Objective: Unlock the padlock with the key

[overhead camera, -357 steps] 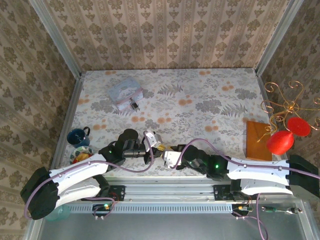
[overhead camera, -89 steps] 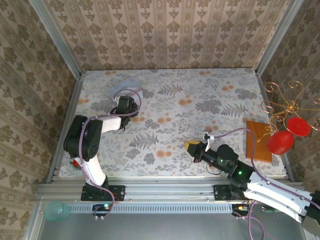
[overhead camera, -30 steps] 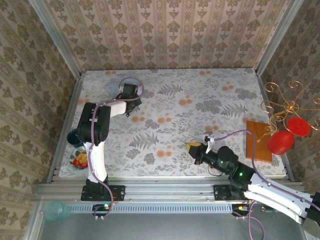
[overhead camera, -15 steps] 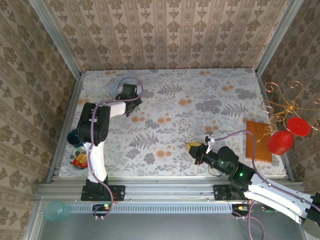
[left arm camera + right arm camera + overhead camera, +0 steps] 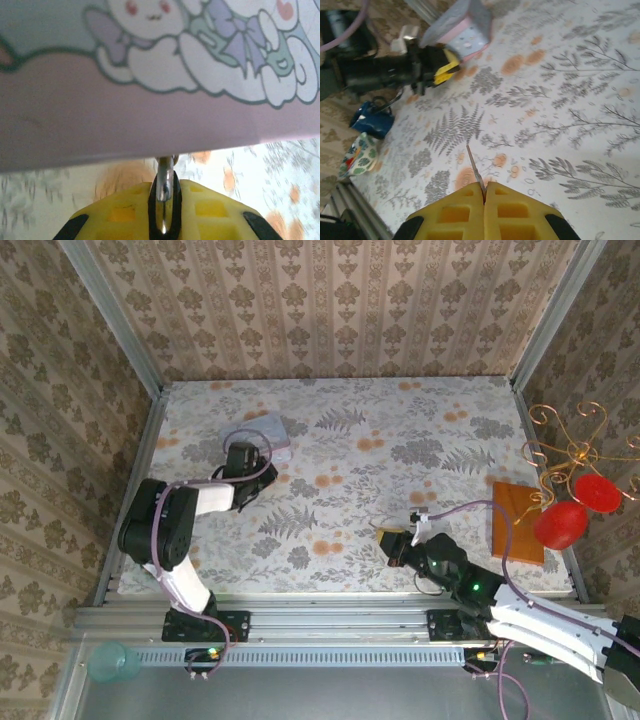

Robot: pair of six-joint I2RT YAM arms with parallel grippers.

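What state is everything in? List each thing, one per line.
left tool: shut on the padlock's shackle
right tool: shut on the key
padlock: gripped just under the tin box, no key in it
key: held, blade sticking out, well away from the padlock
tin box: lid down

You've got the cartoon tin (image 5: 268,428) at 10 o'clock on the floral tabletop (image 5: 400,440). Wooden board (image 5: 512,520) sits at 3, with red ornaments (image 5: 560,523) just beside it. In the right wrist view, the blue mug (image 5: 372,122) is at 9.
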